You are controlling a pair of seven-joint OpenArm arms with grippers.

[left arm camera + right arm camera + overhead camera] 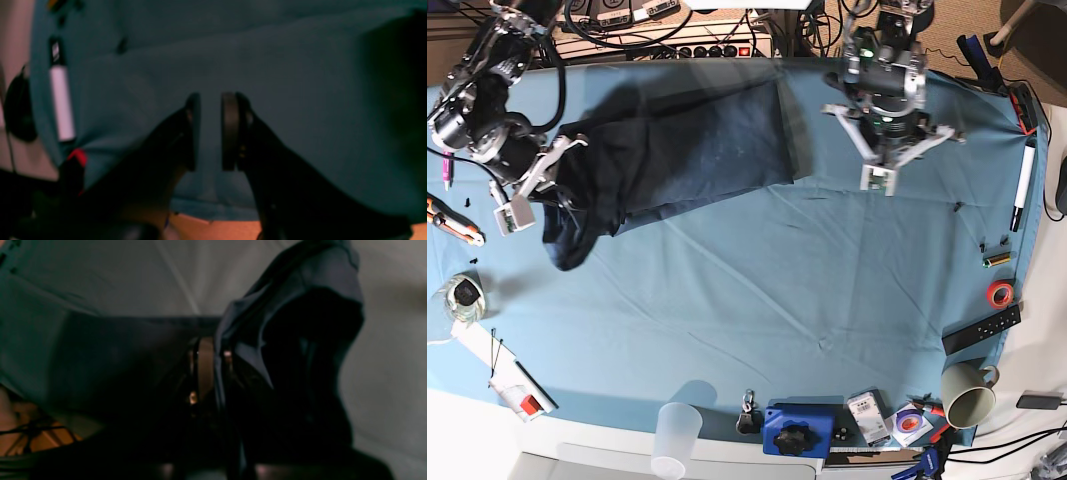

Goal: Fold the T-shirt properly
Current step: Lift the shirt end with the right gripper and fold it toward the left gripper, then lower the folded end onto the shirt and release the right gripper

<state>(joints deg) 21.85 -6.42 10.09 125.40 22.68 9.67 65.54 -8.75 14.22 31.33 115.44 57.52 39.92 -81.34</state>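
The dark navy T-shirt [687, 150] lies spread at the back left of the sky-blue table cloth [777, 300]. Its left end is bunched and lifted, hanging down by my right gripper [519, 213]. In the right wrist view the gripper [210, 370] is shut on a fold of the T-shirt [300, 290], which drapes over its right finger. My left gripper [879, 180] hovers over bare cloth just right of the shirt's right edge. In the left wrist view it [211, 100] is open and empty, with only blue cloth [267, 83] between the pads.
A white marker [1024, 190] [61, 103] lies near the right edge. A red tape roll [999, 293], a black bar [982, 330] and a mug [967, 393] are at the right front. A blue box [799, 430] and a plastic cup [677, 435] stand at the front. An orange tool [452, 222] and a glass [462, 298] are on the left.
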